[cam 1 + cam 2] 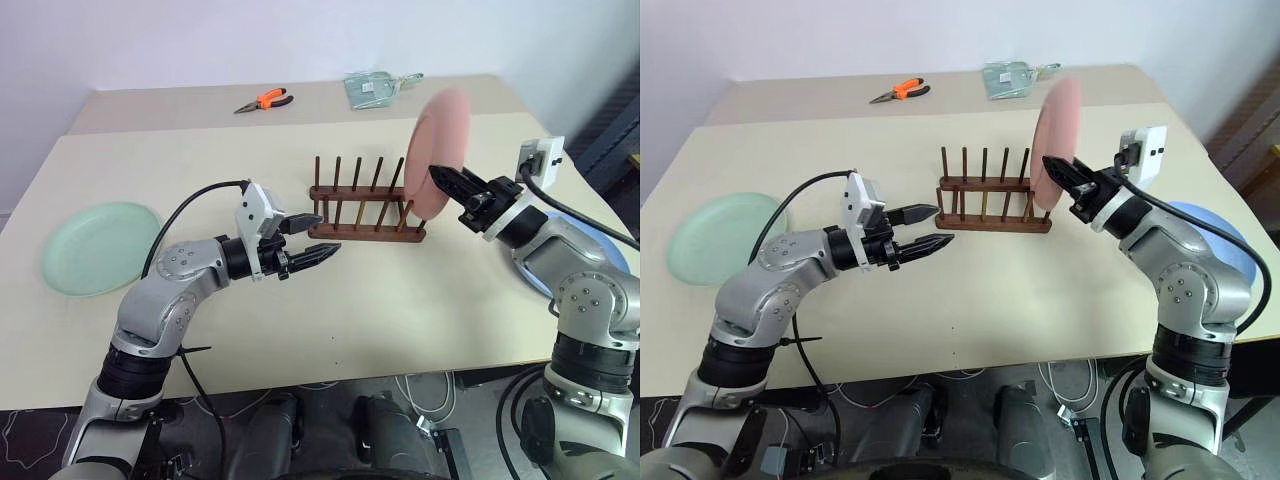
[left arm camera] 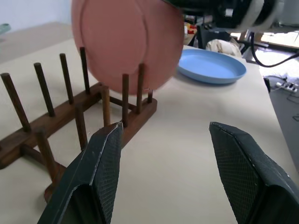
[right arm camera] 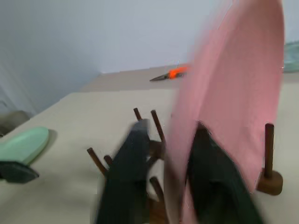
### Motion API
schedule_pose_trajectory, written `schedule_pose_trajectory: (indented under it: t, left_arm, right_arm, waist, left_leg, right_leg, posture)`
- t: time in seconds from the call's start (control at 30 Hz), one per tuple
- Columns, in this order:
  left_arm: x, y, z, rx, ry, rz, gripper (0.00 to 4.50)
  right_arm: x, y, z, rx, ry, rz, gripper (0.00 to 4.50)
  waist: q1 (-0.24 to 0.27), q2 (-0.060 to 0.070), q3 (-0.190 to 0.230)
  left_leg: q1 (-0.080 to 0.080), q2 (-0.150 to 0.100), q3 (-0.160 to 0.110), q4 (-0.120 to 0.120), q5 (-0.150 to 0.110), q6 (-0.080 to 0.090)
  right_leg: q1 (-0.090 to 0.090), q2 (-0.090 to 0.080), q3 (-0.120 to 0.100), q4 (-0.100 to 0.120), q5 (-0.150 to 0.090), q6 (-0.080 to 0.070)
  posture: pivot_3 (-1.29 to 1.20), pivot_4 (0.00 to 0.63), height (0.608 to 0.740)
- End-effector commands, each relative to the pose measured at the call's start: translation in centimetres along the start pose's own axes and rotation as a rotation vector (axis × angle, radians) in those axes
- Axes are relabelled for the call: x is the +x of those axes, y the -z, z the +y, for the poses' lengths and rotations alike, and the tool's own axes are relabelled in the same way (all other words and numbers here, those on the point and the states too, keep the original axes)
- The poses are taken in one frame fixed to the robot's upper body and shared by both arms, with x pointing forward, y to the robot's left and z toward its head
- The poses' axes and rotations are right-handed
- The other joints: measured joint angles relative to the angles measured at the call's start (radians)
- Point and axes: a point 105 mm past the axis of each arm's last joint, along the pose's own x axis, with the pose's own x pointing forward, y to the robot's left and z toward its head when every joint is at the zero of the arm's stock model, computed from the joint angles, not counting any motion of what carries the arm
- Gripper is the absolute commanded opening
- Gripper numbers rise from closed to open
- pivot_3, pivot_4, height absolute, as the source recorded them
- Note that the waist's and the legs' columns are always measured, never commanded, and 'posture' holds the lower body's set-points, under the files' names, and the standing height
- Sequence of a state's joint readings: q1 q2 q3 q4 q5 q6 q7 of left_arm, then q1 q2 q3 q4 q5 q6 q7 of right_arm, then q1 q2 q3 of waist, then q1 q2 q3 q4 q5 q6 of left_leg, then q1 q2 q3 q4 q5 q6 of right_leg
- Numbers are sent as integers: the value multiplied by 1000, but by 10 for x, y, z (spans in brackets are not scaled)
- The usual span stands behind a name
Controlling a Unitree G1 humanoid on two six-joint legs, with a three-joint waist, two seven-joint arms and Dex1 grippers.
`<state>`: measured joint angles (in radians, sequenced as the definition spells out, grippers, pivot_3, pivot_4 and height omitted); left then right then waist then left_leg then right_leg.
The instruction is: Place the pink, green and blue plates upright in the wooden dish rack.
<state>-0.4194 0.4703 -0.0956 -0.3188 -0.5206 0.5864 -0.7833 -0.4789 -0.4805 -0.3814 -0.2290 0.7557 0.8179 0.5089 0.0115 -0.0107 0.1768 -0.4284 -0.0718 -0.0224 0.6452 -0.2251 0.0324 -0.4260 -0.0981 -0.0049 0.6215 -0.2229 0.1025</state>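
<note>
The pink plate (image 1: 443, 140) stands upright at the right end of the wooden dish rack (image 1: 362, 228), its lower edge between the pegs. My right gripper (image 1: 441, 176) reaches in from the right, only slightly open, one finger on each side of the plate's rim. In the right wrist view a gap shows between one finger (image 3: 128, 168) and the plate. My left gripper (image 1: 322, 236) hovers open and empty just left of the rack's front rail. The green plate (image 1: 100, 245) lies flat at the table's left side. The blue plate (image 1: 1210, 228) lies flat at the right, partly hidden behind my right arm.
Orange-handled pliers (image 1: 266, 99) and a clear plastic packet (image 1: 374, 87) lie at the far side of the table. The table's front edge (image 1: 350, 370) runs close below both arms. Several rack slots left of the pink plate stand free.
</note>
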Motion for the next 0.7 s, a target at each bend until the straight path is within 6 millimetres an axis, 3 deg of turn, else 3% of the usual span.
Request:
schedule_pose_trajectory:
  t: [0.03, 0.13, 0.23, 0.3, 0.37, 0.4, 0.47, 0.5, 0.57, 0.7]
  left_arm:
    - [-4, -8, 3, 10, -34, -23, 3561]
    - [-9, -10, 14, 3, -86, -31, 4471]
    - [-24, -13, 42, 18, -253, -43, 4471]
    - [-48, -15, 75, 27, -465, -44, 4500]
    - [-82, -12, 109, 40, -718, -22, 4500]
    - [-108, -8, 127, 17, -887, -2, 4500]
    - [-142, -2, 145, -11, -1087, 16, 4500]
    - [-165, 2, 151, -11, -1216, 36, 4500]
    - [-215, 6, 157, -37, -1475, 39, 4500]
    - [-277, 15, 144, -92, -1793, 47, 4500]
  right_arm:
    - [-4, -27, -3, -169, 45, -69, 3071]
    - [-9, -37, -8, -310, 95, -68, 3090]
    - [-19, -52, -10, -454, 131, -65, 3090]
    - [-25, -62, -3, -516, 102, -57, 3638]
    - [-29, -67, 13, -593, 38, -29, 4457]
    - [-28, -64, 26, -607, -26, -1, 4457]
    - [-27, -56, 43, -616, -116, 48, 4457]
    - [-27, -42, 57, -637, -196, 112, 4457]
    - [-25, -13, 75, -665, -312, 225, 4457]
    - [-16, 20, 82, -689, -379, 303, 4457]
  waist:
    - [1, 0, 0]
    - [1, 0, 0]
    - [1, 0, 0]
    - [1, 0, 0]
    - [-1, 0, 0]
    - [-2, 0, 0]
    - [-3, 0, 0]
    - [-3, 0, 0]
    - [-1, -2, 1]
    - [3, -4, 1]
  left_leg:
    - [0, 0, 0, 0, 0, 0]
    - [-1, 0, 0, 1, 0, 0]
    - [-1, 0, 0, 0, 0, 0]
    - [-1, 0, 0, 0, 0, 1]
    - [-1, 0, 0, 1, 0, 1]
    - [-1, 0, 0, 0, 0, 1]
    - [-1, 1, 0, 0, 0, 1]
    - [-1, 1, 0, 0, 0, 1]
    - [-1, 1, 0, 0, -1, 1]
    - [-1, 1, 0, 2, -1, 1]
  right_leg:
    - [0, 0, 0, -1, 0, 0]
    - [0, 0, 0, -1, 0, 0]
    - [0, 0, -1, -1, 0, 0]
    - [0, 0, -1, -1, 0, 0]
    - [0, 1, -1, -1, 0, 0]
    - [0, 0, -1, -1, 0, 1]
    - [0, 1, -1, -1, 0, 1]
    - [0, 1, -1, -1, 0, 1]
    - [0, 1, -1, -1, 0, 2]
    - [1, 0, -1, -3, 0, 2]
  posture:
    - [0, 150, 719]
    - [0, 150, 719]
    - [0, 150, 719]
    - [0, 150, 719]
    - [0, 150, 719]
    - [0, 150, 719]
    - [0, 150, 719]
    - [0, 150, 719]
    - [0, 150, 719]
    - [0, 150, 719]
